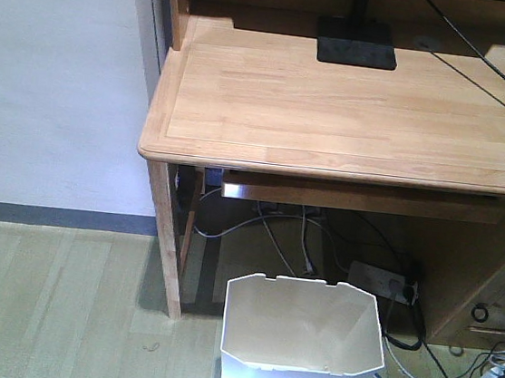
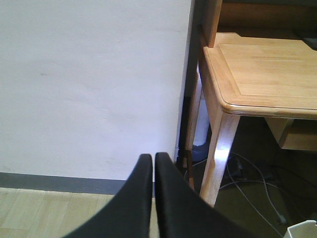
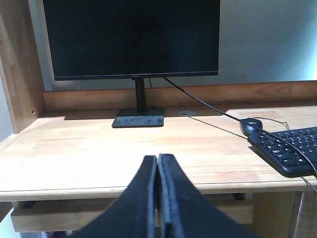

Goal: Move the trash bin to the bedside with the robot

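Left end effector [image 2: 153,158] closed, empty, aimed at wall [image 2: 89,74] beside desk [image 1: 334,116] leg. Trash bin [image 1: 302,331] upright on floor [image 1: 56,313] just in front of desk, ungripped, probably parked there for desk use: white, faceted, tapering down, notched rim, looks empty. Right end effector [image 3: 157,159] closed, empty, facing monitor [image 3: 131,37].

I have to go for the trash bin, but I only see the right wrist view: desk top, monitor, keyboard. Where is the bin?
Observer: The trash bin stands upright on the floor in front of the desk, lower than its front edge.
Operator: Anything in it?
Observer: No, its inside looks empty.
Operator: And my other arm?
Observer: The left gripper is shut on nothing, facing the white wall beside the desk leg.
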{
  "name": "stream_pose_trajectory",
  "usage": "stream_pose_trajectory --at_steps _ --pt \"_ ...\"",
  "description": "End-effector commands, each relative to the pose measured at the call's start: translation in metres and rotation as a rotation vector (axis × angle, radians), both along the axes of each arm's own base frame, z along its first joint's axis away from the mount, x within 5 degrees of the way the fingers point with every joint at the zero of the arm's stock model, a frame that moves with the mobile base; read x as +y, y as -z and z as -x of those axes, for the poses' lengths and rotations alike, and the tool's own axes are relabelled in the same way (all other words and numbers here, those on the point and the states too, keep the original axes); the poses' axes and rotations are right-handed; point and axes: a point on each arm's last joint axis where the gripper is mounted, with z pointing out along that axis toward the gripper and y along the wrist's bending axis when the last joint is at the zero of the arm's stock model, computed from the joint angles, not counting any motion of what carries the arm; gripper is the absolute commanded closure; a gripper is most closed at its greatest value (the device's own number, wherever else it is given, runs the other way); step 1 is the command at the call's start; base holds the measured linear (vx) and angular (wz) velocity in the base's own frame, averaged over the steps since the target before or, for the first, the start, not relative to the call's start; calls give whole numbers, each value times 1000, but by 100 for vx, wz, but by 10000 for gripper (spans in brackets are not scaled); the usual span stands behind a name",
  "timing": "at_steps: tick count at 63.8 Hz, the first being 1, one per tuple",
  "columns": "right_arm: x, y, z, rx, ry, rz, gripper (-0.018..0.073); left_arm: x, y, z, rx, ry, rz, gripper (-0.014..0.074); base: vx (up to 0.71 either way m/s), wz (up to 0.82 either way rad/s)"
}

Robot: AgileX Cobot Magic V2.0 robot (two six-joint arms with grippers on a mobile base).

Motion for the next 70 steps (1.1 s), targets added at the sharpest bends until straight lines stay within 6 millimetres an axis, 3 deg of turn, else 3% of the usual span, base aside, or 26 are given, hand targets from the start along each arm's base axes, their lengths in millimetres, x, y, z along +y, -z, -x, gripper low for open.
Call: stream_pose_trajectory --at_steps 1,61,70 --pt "0 -5 1 -77 -3 14 569 0 -5 -1 -77 4 -4 603 0 0" --pt "0 -5 1 -77 -3 14 569 0 -5 -1 -77 4 -4 603 0 0" --pt "1 -12 2 -151 -5 42 569 0 -5 -1 -77 4 -4 603 0 0"
